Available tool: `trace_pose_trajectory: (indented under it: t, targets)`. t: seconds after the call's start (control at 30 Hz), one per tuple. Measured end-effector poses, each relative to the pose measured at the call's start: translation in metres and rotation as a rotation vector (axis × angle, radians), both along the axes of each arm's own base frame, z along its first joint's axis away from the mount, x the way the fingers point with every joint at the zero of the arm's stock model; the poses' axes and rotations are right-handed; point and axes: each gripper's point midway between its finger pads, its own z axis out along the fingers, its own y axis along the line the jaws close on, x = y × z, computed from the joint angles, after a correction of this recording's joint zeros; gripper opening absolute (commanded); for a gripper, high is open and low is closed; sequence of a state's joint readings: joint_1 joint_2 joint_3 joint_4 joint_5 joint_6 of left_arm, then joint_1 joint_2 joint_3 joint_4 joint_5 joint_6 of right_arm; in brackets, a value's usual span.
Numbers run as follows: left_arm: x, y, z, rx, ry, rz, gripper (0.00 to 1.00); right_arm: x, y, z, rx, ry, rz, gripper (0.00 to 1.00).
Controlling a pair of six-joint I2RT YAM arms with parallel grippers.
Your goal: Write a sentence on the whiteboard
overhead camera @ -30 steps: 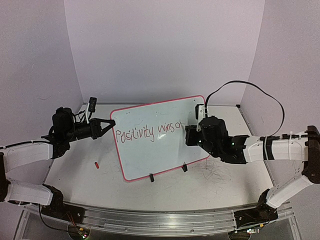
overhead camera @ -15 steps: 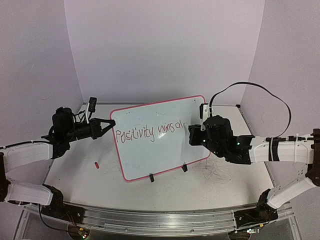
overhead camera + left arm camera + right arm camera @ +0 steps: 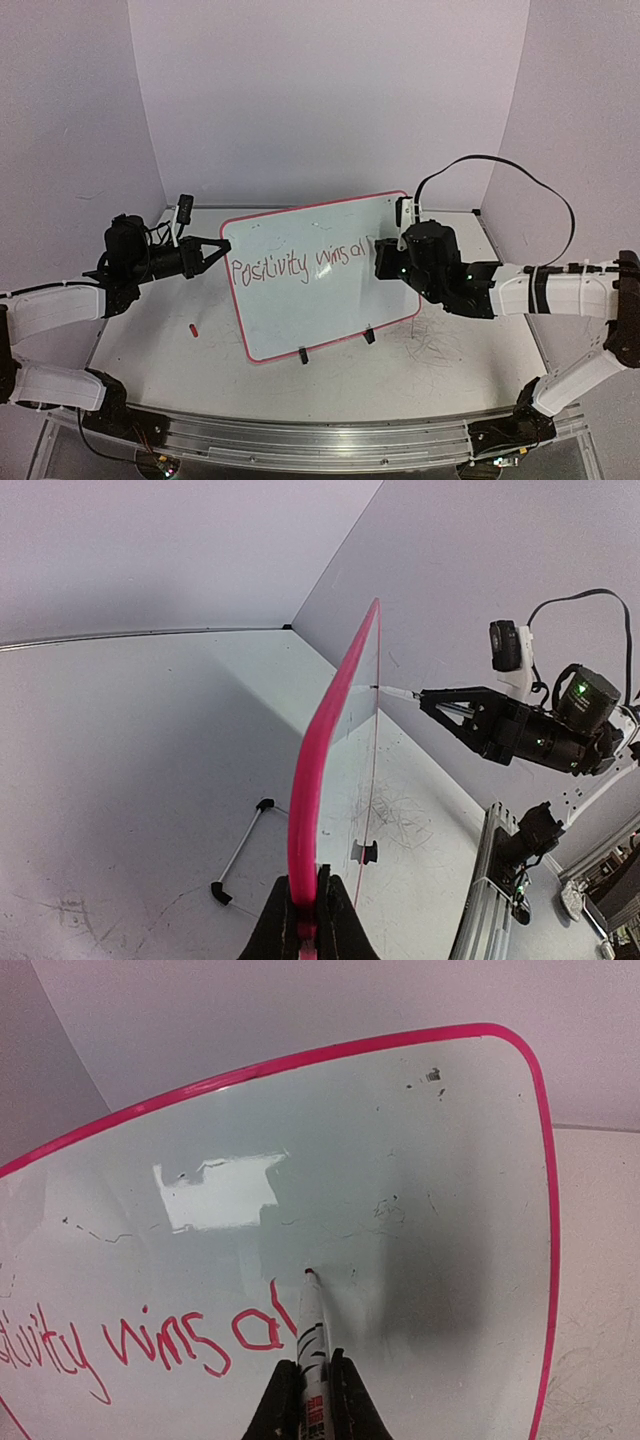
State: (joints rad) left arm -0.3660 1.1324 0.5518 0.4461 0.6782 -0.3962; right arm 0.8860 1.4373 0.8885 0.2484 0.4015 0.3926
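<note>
The whiteboard [image 3: 310,290] stands tilted on two black clip feet at the table's middle, with a red-pink rim. The red sentence [image 3: 297,265] reads "Positivity wins al". My left gripper [image 3: 216,247] is shut on the board's left rim [image 3: 303,820]. My right gripper [image 3: 378,262] is shut on a white marker [image 3: 313,1335]. The marker's red tip [image 3: 307,1273] touches the board just right of the "l" [image 3: 283,1310]. The board's face also fills the right wrist view [image 3: 420,1160].
A small red cap [image 3: 193,328] lies on the table left of the board. A thin rod with black ends [image 3: 240,848] lies behind the board. Grey scribble marks [image 3: 435,345] cover the table at the right. Purple walls close in on three sides.
My right gripper has drawn the first "l" after "a", then moved up and slightly right, with the marker tip now at the top of a new stroke. The left arm has not moved.
</note>
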Motion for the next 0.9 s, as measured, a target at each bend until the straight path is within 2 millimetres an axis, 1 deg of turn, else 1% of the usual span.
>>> trace_pose_trajectory:
  t: [0.3,0.7,0.9]
  targets:
    - [0.000,0.000,0.000,0.000,0.000,0.001,0.00,0.000,0.001,-0.002,0.010,0.004,0.000,0.00]
    - [0.000,0.000,0.000,0.000,0.001,0.001,0.00,-0.011,-0.004,-0.023,0.031,0.056,0.012,0.00]
    - [0.000,0.000,0.000,0.000,0.001,0.000,0.00,-0.014,-0.006,-0.027,0.038,0.069,0.010,0.00]
